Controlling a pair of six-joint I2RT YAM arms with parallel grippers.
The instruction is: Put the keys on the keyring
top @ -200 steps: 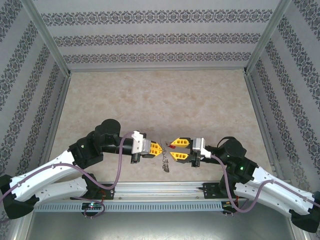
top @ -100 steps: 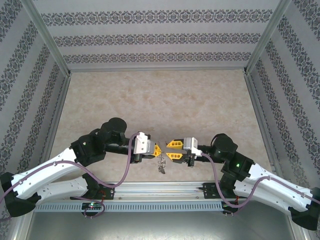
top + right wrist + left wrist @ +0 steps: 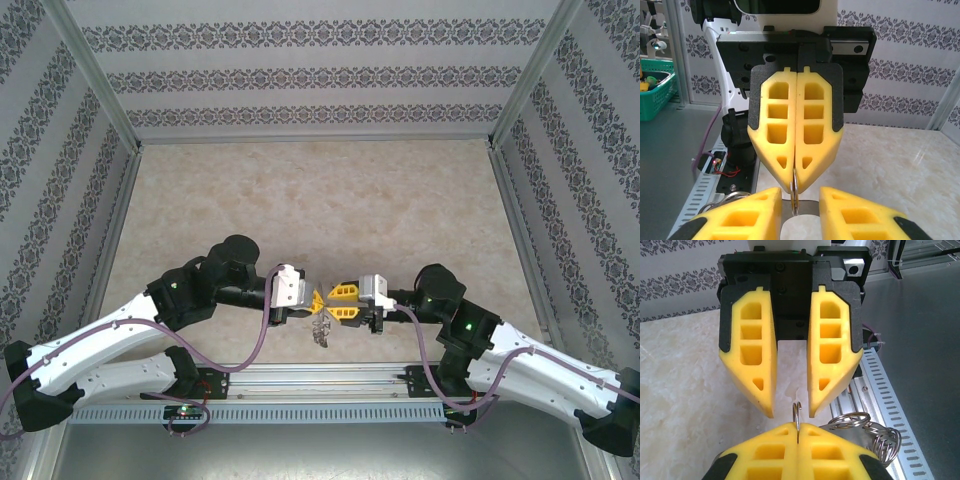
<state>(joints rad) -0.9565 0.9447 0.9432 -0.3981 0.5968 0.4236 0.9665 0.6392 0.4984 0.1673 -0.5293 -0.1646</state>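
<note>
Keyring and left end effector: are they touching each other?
Touching. The right wrist view shows the left end effector shut, with the thin wire of the keyring pinched between its fingertips.

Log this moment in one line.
left gripper: shut on keyring | right gripper: jaws open, either side of keyring

The keyring [image 3: 797, 417] is a thin grey metal loop seen edge-on. It stands upright, pinched at its rim between the closed yellow fingers of the left pincer [image 3: 798, 430]. Its free curved edge reaches just into the gap between the parted fingertips of the right pincer [image 3: 791, 414]. A bunch of small silvery coiled pieces [image 3: 860, 422] hangs from it to one side.
</note>
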